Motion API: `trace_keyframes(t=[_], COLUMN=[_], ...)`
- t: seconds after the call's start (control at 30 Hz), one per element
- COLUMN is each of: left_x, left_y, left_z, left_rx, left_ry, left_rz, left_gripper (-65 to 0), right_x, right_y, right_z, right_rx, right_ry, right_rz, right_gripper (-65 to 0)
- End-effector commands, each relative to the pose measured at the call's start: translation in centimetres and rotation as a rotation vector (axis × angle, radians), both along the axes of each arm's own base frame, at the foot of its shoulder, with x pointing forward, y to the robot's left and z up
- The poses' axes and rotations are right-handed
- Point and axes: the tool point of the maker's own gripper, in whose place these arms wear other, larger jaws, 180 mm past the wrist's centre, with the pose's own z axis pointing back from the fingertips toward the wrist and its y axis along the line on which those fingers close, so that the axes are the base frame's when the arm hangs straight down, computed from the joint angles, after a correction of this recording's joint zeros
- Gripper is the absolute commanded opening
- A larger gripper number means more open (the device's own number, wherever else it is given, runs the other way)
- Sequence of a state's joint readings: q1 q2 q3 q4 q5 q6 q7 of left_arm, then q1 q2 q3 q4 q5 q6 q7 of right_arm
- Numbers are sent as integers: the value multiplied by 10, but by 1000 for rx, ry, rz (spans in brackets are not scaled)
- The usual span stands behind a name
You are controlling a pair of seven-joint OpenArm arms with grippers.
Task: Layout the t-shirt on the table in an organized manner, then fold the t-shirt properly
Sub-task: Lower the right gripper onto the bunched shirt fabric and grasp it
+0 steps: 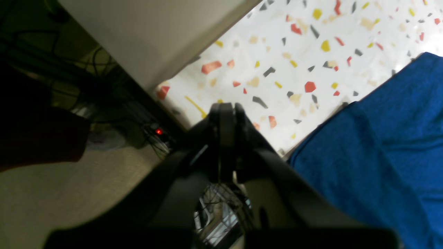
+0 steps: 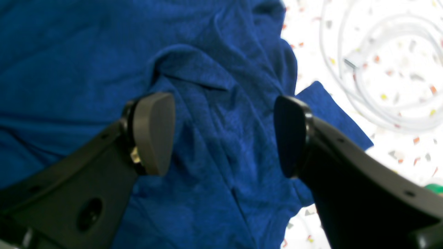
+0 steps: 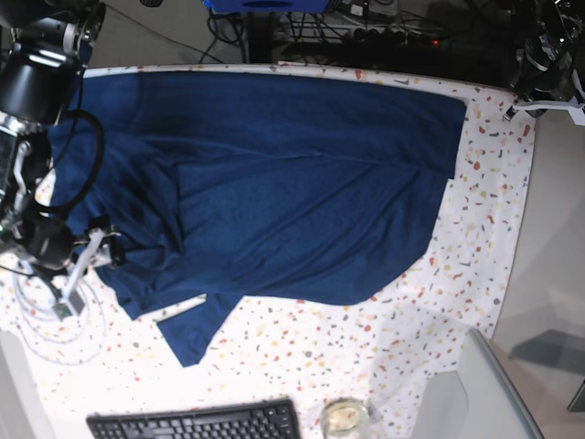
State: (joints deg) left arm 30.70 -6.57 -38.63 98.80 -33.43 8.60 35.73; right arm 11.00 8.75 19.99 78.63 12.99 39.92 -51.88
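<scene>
While the t-shirt (image 3: 274, 183) lies spread but rumpled across the table (image 3: 494, 229), we see our right claw (image 2: 223, 135) released, its pads wide apart, hovering over bunched blue folds directly beneath it; a coiled white cable (image 2: 373, 86) lies on the table just past that claw; our left claw (image 1: 226, 114) is clenched on nothing near the table's edge, the t-shirt lying apart to one side.
</scene>
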Motion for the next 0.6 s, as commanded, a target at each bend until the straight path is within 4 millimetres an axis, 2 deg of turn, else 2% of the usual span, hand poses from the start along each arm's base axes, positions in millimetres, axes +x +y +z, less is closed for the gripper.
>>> trace_keyframes(t=[0.0,0.23,0.4,0.57], left_x=[-4,-14,-13,-13], left_y=[8,10,10,9], left_z=[4,-9,-9,-9], left_rx=[27,8,9,8], left_ry=[5,38,35,37], left_rz=[-1,18,17,17], left_gripper=[-650,-650,-650,-650], right_x=[10,14,18,20], right_y=[6,68,93,105], right_z=[6,-12,-27,-36], right_rx=[-15,-3,38,73], right_ry=[-21,-13,17,20], right_rz=[34,230,263,258], right_gripper=[-230,-225,-227,-234])
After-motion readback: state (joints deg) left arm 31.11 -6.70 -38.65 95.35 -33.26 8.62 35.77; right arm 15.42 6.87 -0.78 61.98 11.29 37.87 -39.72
